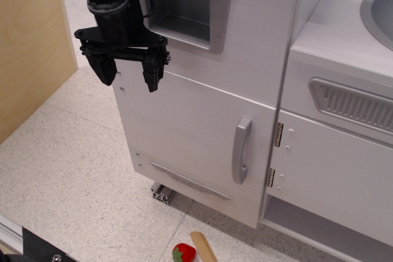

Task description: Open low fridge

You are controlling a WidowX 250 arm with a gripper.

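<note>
Observation.image: the fridge (190, 133) is seen shut, low at centre, its handle (241, 150) untouched. The gripper (130, 78) is held spread and empty near the door's upper left corner. All pulling is left.

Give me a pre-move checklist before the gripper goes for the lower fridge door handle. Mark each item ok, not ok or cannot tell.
1. Low fridge door shut, flush with its frame: ok.
2. Grey handle in plain view, nothing covering it: ok.
3. Gripper open and holding nothing: ok.
4. Gripper lined up with the handle: not ok; it hangs near the door's upper left corner, away from the handle, which is on the right edge.
5. Floor in front of the door free for the swing: cannot tell; a toy strawberry and a wooden stick lie nearby.
6. Hinge side: cannot tell.
</note>
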